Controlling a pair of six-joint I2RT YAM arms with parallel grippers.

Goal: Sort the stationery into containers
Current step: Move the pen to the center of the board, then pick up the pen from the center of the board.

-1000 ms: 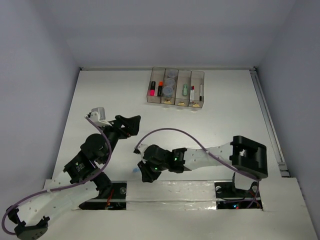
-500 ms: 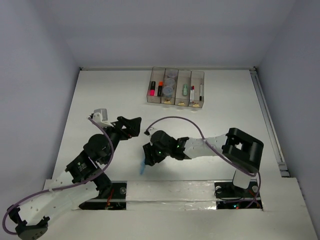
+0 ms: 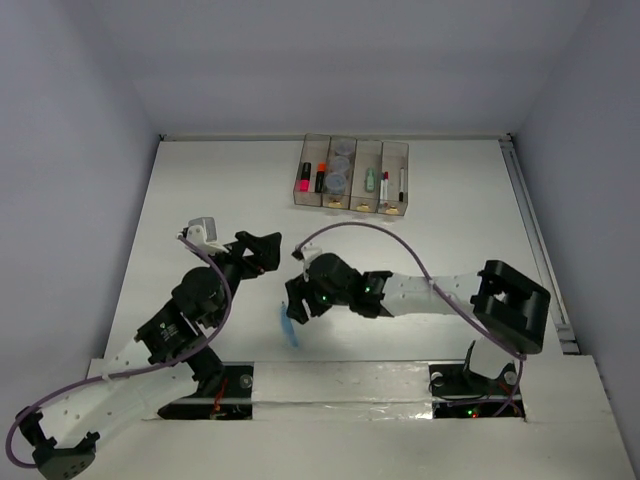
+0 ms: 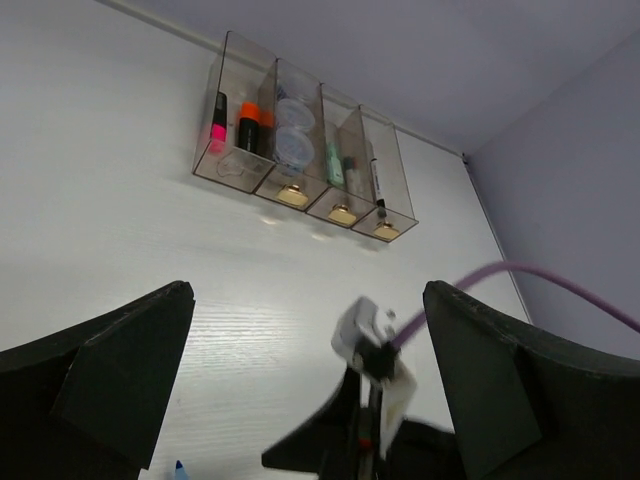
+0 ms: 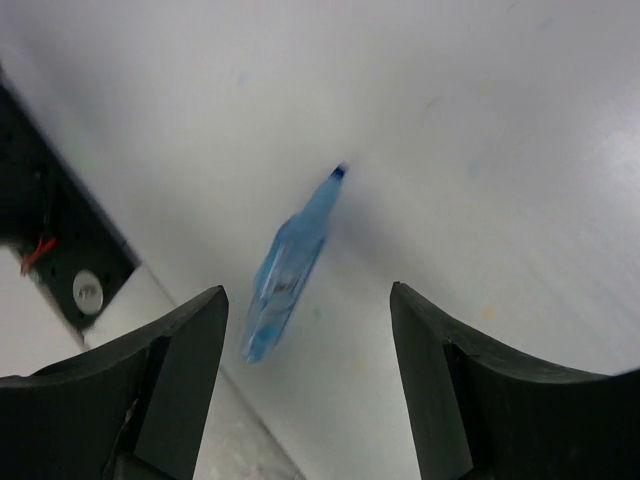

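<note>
- The right gripper has moved away from the near edge of the table. A second ago it sat low over the front strip; now it hangs further in, toward the middle.
- Its fingers have parted since then. They stand spread, with nothing between them.
- The light-blue piece was at the gripper's tips a second ago. Now it lies loose on the table just in front of the gripper, close to the near edge. In the right wrist view it touches neither finger, and its dark tip points away from the edge.
- The left gripper has hardly shifted. It hovers just to the left of the right one, jaws spread wide and holding nothing.
- The row of four bins stands unchanged at the far side of the table, well apart from both arms.
- Their contents are as before: a pink-marked marker and an orange-marked marker in the leftmost bin, round clear jars in the next, a green piece in the third and thin pens in the last.
</note>
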